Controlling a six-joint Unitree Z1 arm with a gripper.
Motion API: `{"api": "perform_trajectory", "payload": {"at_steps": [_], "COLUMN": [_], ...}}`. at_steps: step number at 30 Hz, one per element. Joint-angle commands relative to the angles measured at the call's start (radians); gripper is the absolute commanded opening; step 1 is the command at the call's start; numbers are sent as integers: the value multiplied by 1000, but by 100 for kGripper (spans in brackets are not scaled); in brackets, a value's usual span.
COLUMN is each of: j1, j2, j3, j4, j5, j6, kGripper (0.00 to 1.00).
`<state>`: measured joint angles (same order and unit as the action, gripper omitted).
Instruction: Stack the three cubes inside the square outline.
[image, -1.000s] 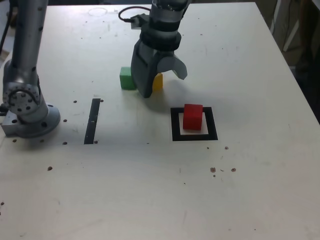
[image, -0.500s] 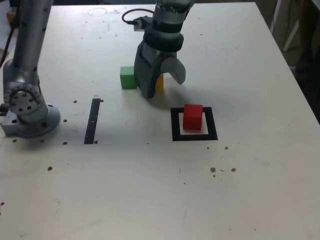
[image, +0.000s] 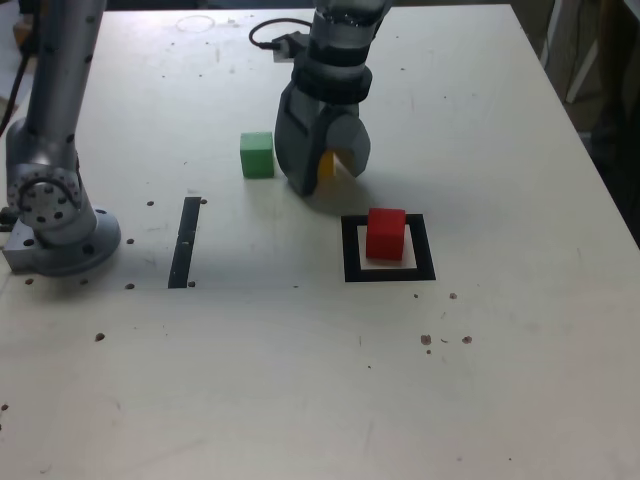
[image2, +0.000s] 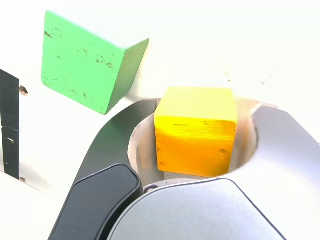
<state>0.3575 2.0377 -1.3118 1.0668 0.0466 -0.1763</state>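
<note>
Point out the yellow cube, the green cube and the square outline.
yellow cube (image2: 196, 132), wrist view, front face.
green cube (image: 257, 155), exterior view, centre of the block.
square outline (image: 350, 250), exterior view, left tape strip.

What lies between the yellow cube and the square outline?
Only bare table: in the exterior view nothing sits between the yellow cube, enclosed by the gripper, and the square outline, which holds the red cube.

Black tape strip (image: 184, 242) on white table (image: 300, 380).
</note>
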Motion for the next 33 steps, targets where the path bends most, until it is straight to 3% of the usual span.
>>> {"api": "perform_trajectory", "payload": {"at_steps": [1, 17, 26, 33], "j1": [3, -22, -118, -233], "j2": [5, -48, -136, -139], "j3": [-2, 1, -20, -96], "j4": [-2, 8, 36, 109], "j5": [-1, 0, 10, 17], "j6": [2, 29, 91, 124], "kGripper": [31, 31, 31, 31]}}
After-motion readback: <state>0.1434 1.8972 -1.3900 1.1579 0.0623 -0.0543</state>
